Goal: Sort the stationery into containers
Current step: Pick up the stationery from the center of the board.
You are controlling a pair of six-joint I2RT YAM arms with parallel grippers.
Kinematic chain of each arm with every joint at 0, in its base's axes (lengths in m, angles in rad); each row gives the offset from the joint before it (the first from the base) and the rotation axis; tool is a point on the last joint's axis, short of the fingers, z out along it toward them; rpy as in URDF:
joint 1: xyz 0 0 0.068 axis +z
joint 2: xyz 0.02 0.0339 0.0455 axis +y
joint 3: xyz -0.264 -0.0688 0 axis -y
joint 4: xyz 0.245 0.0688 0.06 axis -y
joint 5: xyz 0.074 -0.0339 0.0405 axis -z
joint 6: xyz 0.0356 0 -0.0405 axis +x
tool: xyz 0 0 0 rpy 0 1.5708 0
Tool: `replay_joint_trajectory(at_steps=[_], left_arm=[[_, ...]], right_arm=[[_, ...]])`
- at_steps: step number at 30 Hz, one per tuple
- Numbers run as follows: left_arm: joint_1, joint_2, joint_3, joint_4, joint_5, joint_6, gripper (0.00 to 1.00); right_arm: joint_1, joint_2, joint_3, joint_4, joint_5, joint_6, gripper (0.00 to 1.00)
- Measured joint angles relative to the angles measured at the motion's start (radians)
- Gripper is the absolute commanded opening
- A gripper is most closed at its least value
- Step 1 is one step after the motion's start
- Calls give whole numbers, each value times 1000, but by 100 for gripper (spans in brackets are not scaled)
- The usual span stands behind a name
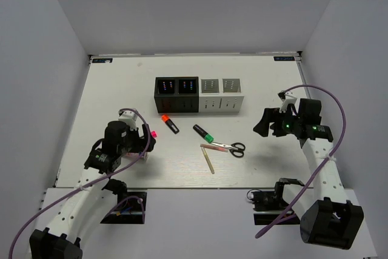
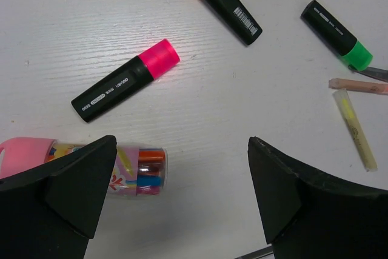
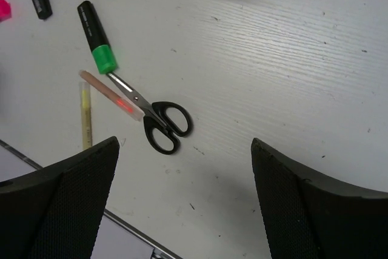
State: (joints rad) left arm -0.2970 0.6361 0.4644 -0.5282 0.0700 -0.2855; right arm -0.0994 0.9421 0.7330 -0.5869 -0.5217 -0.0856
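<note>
Though not yet begun, sorting at first pick. Stationery loose on counter [image 1: 121, 89], near side of containers [image 1: 199, 95]. Left fingers [image 2: 66, 180] wide, empty, over pink-capped highlighter [image 2: 124, 80]; right fingers [image 3: 60, 192] wide, empty, near scissors [image 3: 159, 119]. Next move, by judgement: descend, straddle highlighter barrel, close.

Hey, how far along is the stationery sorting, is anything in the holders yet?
Barely started. Nothing sticks out of the four holders. The left claw and right claw are open and empty. All left to sort, lying on the table: orange highlighter, pink highlighter, green highlighter, scissors, pink stick, pale stick, clear tube of coloured pens.
</note>
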Motion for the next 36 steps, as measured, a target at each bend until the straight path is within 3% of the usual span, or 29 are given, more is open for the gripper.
replay_joint_trajectory(at_steps=[6, 7, 8, 9, 10, 11, 13, 14, 15, 16, 17, 18, 19, 20, 21, 23, 24, 26, 27, 28, 33, 35, 36], left_arm=[[0, 6, 0, -2, 0, 0, 100], [0, 9, 0, -3, 0, 0, 100], [0, 12, 0, -3, 0, 0, 97], [0, 17, 0, -3, 1, 0, 95], [0, 22, 0, -3, 1, 0, 91], [0, 29, 0, -3, 2, 0, 75], [0, 48, 2, -2, 8, 3, 46], [-1, 62, 6, -3, 11, 8, 16], [-2, 77, 10, -3, 15, 6, 11], [-5, 99, 18, -3, 16, 14, 11], [-7, 121, 30, -6, 21, 18, 13], [-9, 148, 45, -11, 27, 25, 56], [-15, 176, 64, -18, 31, 36, 78], [-24, 208, 93, -31, 37, 44, 83], [-34, 246, 127, -48, 45, 56, 88], [-62, 318, 197, -71, 39, 87, 88], [-80, 359, 236, -86, 29, 110, 82], [-137, 447, 311, -116, -29, 162, 76], [-163, 488, 337, -130, -55, 194, 74], [-192, 531, 361, -142, -86, 225, 70], [-266, 707, 402, -158, -161, 364, 44], [-264, 742, 406, -164, -168, 410, 44], [-260, 750, 409, -168, -169, 429, 49]], right_arm=[[0, -10, 13, -32, -97, -59, 91], [0, -10, 13, -45, -121, -85, 83], [0, -9, 13, -59, -148, -117, 71], [0, -10, 13, -73, -176, -148, 46], [0, -9, 13, -85, -201, -180, 16], [0, -9, 14, -97, -228, -207, 0], [2, -7, 14, -119, -269, -233, 0], [2, -6, 14, -125, -283, -243, 21], [2, -4, 14, -130, -298, -248, 65], [2, -3, 14, -137, -311, -255, 90], [2, -2, 15, -142, -323, -264, 91], [2, -2, 16, -143, -333, -274, 91], [2, -2, 16, -146, -347, -280, 91], [3, -2, 17, -150, -357, -285, 88], [3, -2, 17, -152, -369, -291, 64], [3, -2, 17, -157, -380, -310, 32], [3, -2, 17, -164, -380, -309, 6], [3, 2, 18, -176, -381, -315, 9], [3, 5, 19, -178, -381, -315, 21], [3, 10, 22, -182, -381, -316, 44], [3, 15, 32, -200, -393, -325, 53], [4, 15, 33, -206, -399, -331, 53], [4, 14, 35, -212, -401, -334, 54]])
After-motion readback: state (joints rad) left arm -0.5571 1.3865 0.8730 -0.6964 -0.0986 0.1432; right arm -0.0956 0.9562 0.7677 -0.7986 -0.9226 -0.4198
